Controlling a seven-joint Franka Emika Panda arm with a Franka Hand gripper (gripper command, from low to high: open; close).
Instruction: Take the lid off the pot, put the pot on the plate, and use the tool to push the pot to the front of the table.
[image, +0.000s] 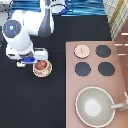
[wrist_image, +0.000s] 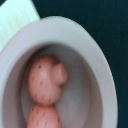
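Gripper (image: 31, 60) hovering over the black table (image: 30, 100) at the 9 o'clock side of the exterior view — just at 10 o'clock of the pot (image: 42, 67), fingers spread. Pot, uncovered, sitting on the plate (image: 36, 73), reddish balls (wrist_image: 46, 80) showing inside. Lid (image: 82, 50) lying on the stove panel (image: 120, 80) at 3 o'clock of the pot, well apart from it — grey sink (image: 95, 106) occupying the 5 o'clock corner.

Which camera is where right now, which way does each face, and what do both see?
Exterior view: high above, across from the robot, looking steeply down on the table; shows the arm and gripper over the pot on the plate, the lid on the stove.
Wrist view: on the hand, looking into the pot; no robot parts visible.
Shared: the pot and its reddish balls.
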